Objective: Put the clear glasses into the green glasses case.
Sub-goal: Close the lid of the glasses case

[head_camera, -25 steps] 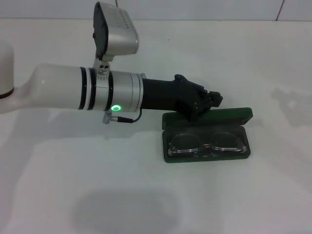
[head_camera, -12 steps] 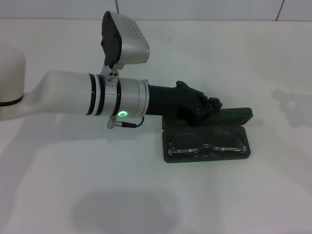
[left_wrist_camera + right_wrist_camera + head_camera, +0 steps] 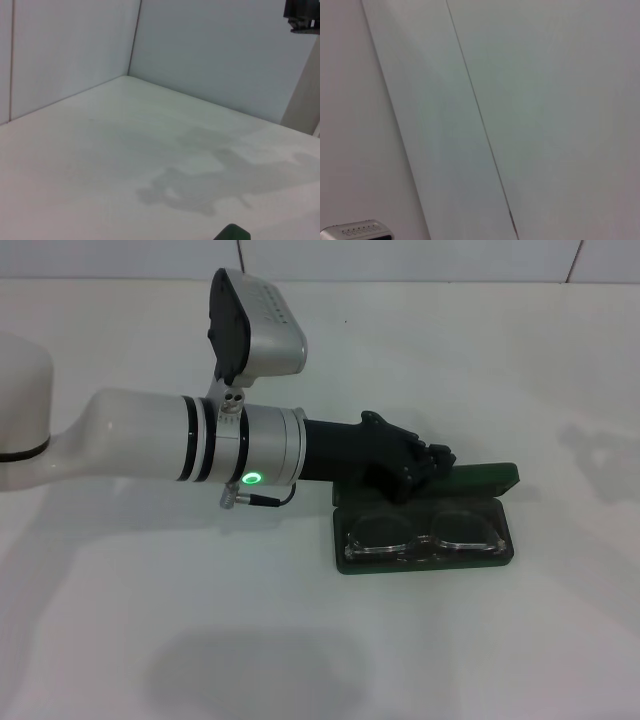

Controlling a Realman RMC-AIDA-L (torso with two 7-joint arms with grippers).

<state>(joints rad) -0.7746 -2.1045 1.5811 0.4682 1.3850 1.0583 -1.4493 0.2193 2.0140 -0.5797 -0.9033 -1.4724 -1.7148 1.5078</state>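
The green glasses case (image 3: 345,556) lies open on the white table, right of centre in the head view. The clear glasses (image 3: 425,537) rest inside its front half, lenses facing up. The case's lid (image 3: 490,476) stands raised behind them. My left gripper (image 3: 428,462) reaches in from the left and sits at the lid's left part, over the back of the case. Whether it touches the lid I cannot tell. A dark green corner of the case (image 3: 231,233) shows in the left wrist view. My right gripper shows at the top right edge of the left wrist view.
The white table (image 3: 200,620) stretches around the case, with a tiled wall (image 3: 420,258) behind it. The left wrist's grey camera housing (image 3: 255,325) stands up above the forearm. The right wrist view shows wall panels (image 3: 520,100) and part of that housing.
The left arm has come down a little and its wrist has turned. The gripper now sits slightly lower, closer to the lid. Case and glasses have not moved.
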